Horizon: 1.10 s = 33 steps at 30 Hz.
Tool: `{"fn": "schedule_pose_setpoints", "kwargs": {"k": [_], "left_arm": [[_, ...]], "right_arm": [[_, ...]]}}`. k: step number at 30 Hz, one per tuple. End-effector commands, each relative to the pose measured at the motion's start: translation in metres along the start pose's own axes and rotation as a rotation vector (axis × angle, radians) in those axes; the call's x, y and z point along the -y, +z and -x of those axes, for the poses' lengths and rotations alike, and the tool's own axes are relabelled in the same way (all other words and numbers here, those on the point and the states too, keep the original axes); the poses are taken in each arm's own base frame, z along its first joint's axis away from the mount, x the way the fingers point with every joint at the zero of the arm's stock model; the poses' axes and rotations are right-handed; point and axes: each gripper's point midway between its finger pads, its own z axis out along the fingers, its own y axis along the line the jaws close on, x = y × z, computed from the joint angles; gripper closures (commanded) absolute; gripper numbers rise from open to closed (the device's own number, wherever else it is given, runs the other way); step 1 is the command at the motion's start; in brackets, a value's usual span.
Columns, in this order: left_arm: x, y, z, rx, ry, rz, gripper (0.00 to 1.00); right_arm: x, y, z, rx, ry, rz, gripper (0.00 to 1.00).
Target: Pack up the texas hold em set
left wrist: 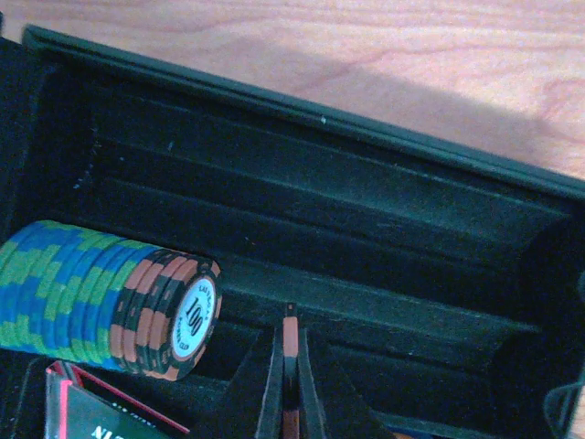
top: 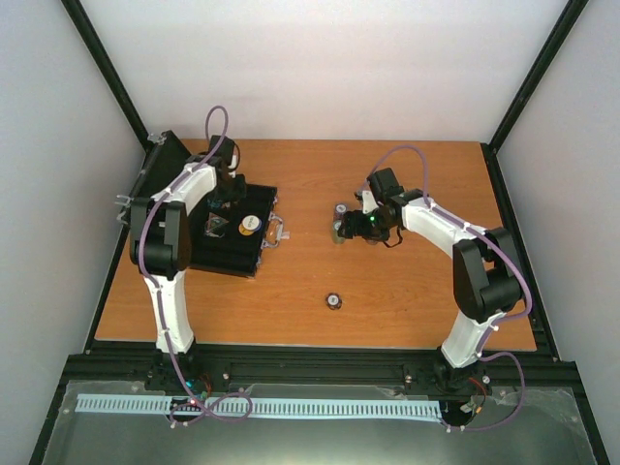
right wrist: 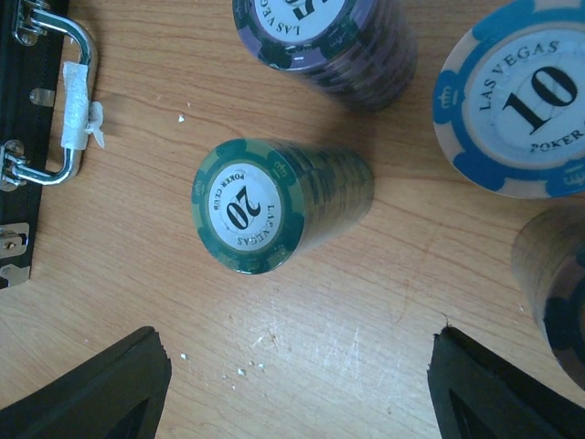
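The case [top: 232, 257] lies open on the left of the table [top: 407, 281], its handle [top: 277, 231] facing a cluster of chip stacks [top: 339, 223] standing mid-table; a lone stack [top: 333, 301] stands apart, nearer the arms. In the case a row of chips [left wrist: 110, 302] lies on its side in one groove, a flat box [left wrist: 91, 416] just beside it. Within the cluster the stack marked 20 [right wrist: 265, 206] stands between the handle and the stack marked 10 [right wrist: 516, 101].

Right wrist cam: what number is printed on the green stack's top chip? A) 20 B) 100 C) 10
A: the green stack has a white face reading 20. The 10 is on the blue-edged chip to its right.
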Motion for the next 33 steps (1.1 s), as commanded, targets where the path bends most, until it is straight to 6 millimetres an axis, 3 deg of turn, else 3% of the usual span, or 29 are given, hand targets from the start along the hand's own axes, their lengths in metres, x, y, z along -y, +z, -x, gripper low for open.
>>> {"fn": "schedule_pose_setpoints", "kwargs": {"k": [1, 16, 25, 29, 33], "left_arm": [[-0.001, 0.002, 0.003, -0.002, 0.039, 0.025, 0.99], [-0.012, 0.027, 0.001, -0.03, 0.06, 0.098, 0.99], [-0.02, 0.028, 0.004, -0.021, 0.055, 0.149, 0.99], [-0.021, 0.023, 0.007, -0.009, 0.06, 0.153, 0.74], [-0.02, 0.019, 0.01, 0.002, 0.061, 0.154, 0.71]], "right_arm": [[0.004, 0.003, 0.006, 0.003, -0.002, -0.009, 0.21], [0.004, 0.008, 0.004, -0.013, 0.001, -0.004, 0.21], [0.005, 0.009, 0.001, -0.023, -0.001, -0.003, 0.21], [0.005, 0.01, 0.001, -0.026, -0.001, 0.0, 0.21], [0.005, 0.012, 0.001, -0.033, -0.002, 0.005, 0.21]]}}
